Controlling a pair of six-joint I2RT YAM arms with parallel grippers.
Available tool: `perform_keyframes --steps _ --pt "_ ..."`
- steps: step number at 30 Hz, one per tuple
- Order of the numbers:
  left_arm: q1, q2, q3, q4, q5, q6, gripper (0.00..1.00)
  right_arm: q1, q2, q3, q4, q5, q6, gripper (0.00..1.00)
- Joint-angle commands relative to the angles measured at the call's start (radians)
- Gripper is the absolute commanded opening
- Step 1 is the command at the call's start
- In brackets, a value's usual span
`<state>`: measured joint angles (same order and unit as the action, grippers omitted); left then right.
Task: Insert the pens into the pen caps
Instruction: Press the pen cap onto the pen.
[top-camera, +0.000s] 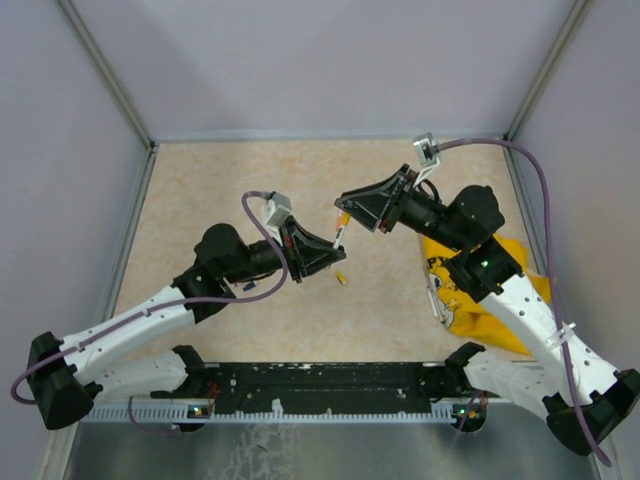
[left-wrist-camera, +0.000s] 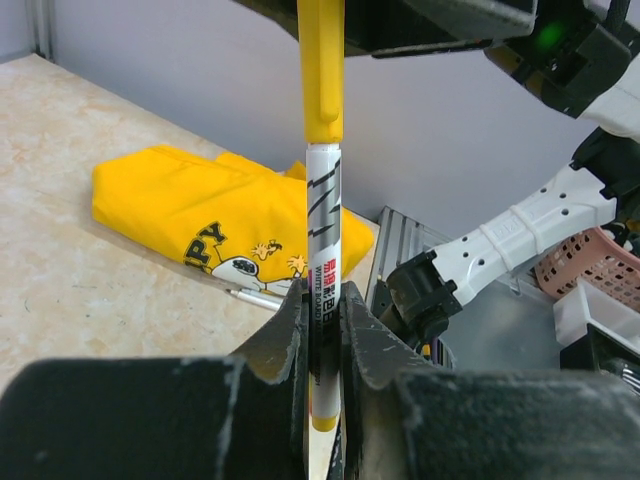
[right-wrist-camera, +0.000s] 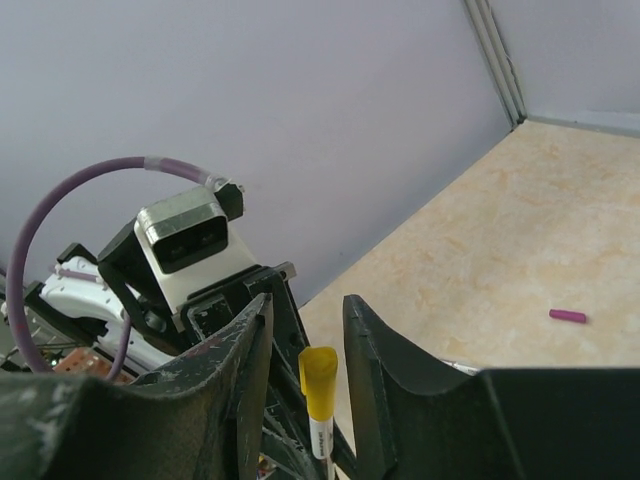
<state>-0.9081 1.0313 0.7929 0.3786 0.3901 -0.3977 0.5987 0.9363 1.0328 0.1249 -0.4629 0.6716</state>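
My left gripper (top-camera: 322, 250) is shut on a white pen (top-camera: 338, 236) and holds it above the table, tip toward the right arm. In the left wrist view the pen's barrel (left-wrist-camera: 324, 240) stands upright between my fingers (left-wrist-camera: 290, 330), with a yellow cap (left-wrist-camera: 321, 70) on its top end. My right gripper (top-camera: 347, 208) is open around that yellow cap (right-wrist-camera: 319, 380). Its fingers (right-wrist-camera: 250, 350) stand apart on either side without touching it. A purple cap (right-wrist-camera: 567, 316) lies on the table. A small orange-yellow cap (top-camera: 341, 279) lies below the grippers.
A yellow cloth (top-camera: 495, 300) lies under the right arm, also in the left wrist view (left-wrist-camera: 190, 210). A grey pen (left-wrist-camera: 250, 297) lies at its edge (top-camera: 435, 292). Grey walls enclose the table. A black rail (top-camera: 320, 385) runs along the near edge.
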Motion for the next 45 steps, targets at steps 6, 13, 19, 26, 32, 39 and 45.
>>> perform_keyframes --steps 6,13,19,26,32,39,45 --pt "-0.005 -0.028 -0.009 0.067 -0.034 -0.013 0.0 -0.002 -0.004 -0.015 0.025 -0.038 -0.033 0.3" --pt "-0.006 -0.017 -0.013 0.086 -0.034 -0.021 0.0 -0.002 0.001 -0.029 0.05 -0.045 -0.029 0.11" --pt "-0.006 -0.009 0.009 0.114 -0.073 -0.032 0.0 -0.001 0.004 -0.059 0.068 -0.074 -0.071 0.02" --pt "-0.006 0.004 0.067 0.185 -0.096 -0.019 0.0 -0.001 -0.004 -0.07 0.017 -0.111 -0.147 0.0" --pt "-0.006 0.005 0.114 0.256 -0.074 -0.004 0.0 0.029 -0.008 -0.123 -0.049 -0.114 -0.173 0.0" --pt "-0.006 0.019 0.156 0.289 -0.063 0.019 0.0 0.124 -0.048 -0.249 -0.087 -0.053 -0.144 0.0" --pt "-0.01 0.029 0.184 0.291 -0.075 0.035 0.0 0.205 -0.085 -0.368 -0.067 -0.001 -0.105 0.0"
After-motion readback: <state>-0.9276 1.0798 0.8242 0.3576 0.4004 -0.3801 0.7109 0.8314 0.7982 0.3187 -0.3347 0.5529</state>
